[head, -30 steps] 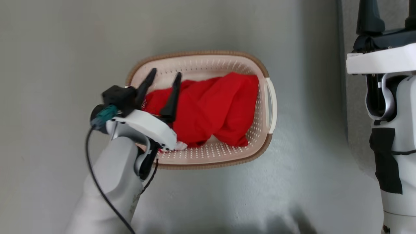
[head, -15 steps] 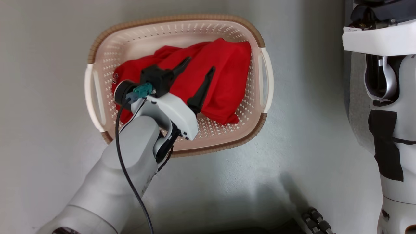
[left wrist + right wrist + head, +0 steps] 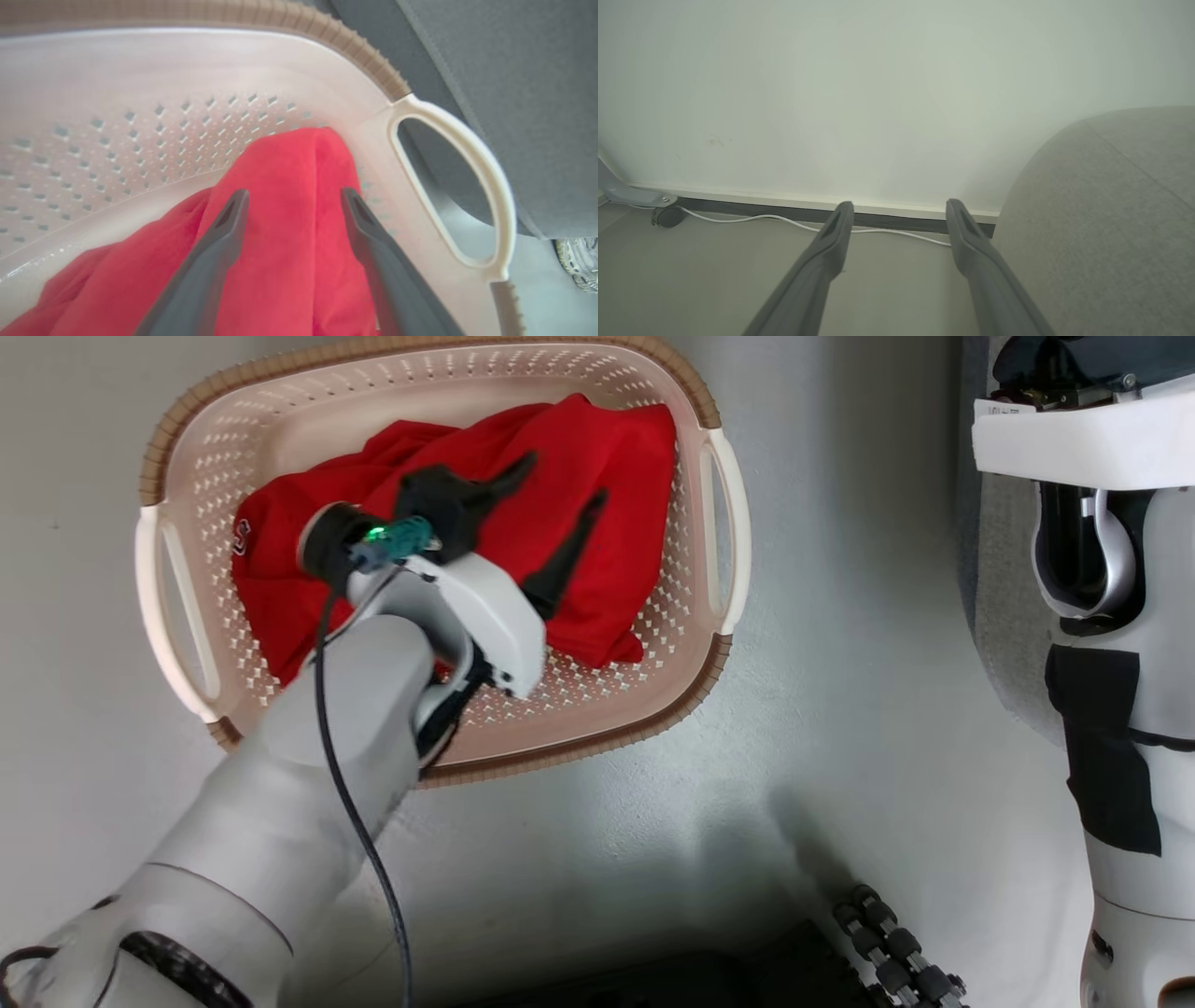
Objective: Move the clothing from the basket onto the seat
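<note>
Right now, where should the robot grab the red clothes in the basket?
Best guess: the raised ridge of the clothing near the handle of the basket, coming down from above. That fold humps up above the rest, so there is loose fabric to pinch, and the left jaws stand open on either side of it.

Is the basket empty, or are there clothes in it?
Not empty: bunched red clothing lies inside the basket, spread over much of its bottom.

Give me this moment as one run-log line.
phase: reach | left hand: open, over clothing in basket | right hand: open, empty | transfer: not begun
</note>
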Robot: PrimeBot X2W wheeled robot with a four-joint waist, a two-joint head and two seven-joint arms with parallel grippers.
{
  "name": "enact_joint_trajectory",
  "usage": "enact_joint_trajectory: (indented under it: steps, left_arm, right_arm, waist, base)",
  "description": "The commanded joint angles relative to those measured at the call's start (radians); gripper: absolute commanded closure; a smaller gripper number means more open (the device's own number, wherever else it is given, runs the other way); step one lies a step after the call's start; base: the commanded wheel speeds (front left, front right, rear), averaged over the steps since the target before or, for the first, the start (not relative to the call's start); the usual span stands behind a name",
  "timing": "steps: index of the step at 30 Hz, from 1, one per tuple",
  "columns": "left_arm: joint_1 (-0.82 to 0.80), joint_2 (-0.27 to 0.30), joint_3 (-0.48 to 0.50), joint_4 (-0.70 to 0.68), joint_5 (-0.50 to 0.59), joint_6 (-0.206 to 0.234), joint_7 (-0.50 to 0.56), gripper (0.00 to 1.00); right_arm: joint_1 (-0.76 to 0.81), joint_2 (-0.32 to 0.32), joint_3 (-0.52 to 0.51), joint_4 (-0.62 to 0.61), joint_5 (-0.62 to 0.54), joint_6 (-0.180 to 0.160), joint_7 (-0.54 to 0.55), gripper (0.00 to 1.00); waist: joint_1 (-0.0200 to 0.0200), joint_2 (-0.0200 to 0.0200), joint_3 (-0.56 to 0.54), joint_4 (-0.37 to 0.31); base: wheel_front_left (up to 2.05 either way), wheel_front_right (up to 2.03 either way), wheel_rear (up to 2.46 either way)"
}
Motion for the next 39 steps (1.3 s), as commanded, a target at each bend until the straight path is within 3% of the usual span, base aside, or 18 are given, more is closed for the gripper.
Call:
enact_joint_trajectory:
  steps: [1,19,20,21,31,39]
  left_arm:
    - [-0.001,0.007,0.007,0.013,0.008,-0.004,-0.005,0.0]
    - [-0.102,0.001,-0.156,0.268,-0.065,-0.004,-0.001,0.0]
    - [-0.105,-0.001,-0.161,0.278,-0.073,-0.004,0.0,0.31]
    - [-0.109,-0.002,-0.165,0.289,-0.079,-0.004,0.0,1.0]
    - [-0.078,0.019,-0.195,0.283,-0.157,-0.004,-0.003,1.0]
    - [0.0,0.045,-0.076,0.142,-0.105,-0.004,-0.004,1.0]
  right_arm:
    - [0.024,0.013,0.017,-0.032,0.02,0.004,-0.006,0.0]
    - [0.063,0.013,0.021,-0.043,0.063,0.004,-0.006,0.0]
    - [0.064,0.013,0.019,-0.043,0.061,0.004,-0.006,0.0]
    - [0.066,0.013,0.017,-0.044,0.061,0.004,-0.006,0.0]
    - [0.072,0.013,-0.006,-0.029,0.051,0.004,-0.006,0.0]
    - [0.115,0.013,-0.01,0.015,0.03,0.004,-0.006,0.0]
  waist:
    - [0.0,0.0,0.01,-0.01]
    - [0.0,0.0,0.021,-0.064]
    - [0.0,0.0,0.019,-0.065]
    - [0.0,0.0,0.017,-0.065]
    - [0.0,0.0,-0.055,-0.041]
    - [0.0,0.0,-0.186,0.001]
  base:
    - [0.0,0.0,0.0]
    - [0.0,0.0,0.0]
    - [0.0,0.0,0.0]
    - [0.0,0.0,0.0]
    - [0.0,0.0,0.0]
    - [0.0,0.0,0.0]
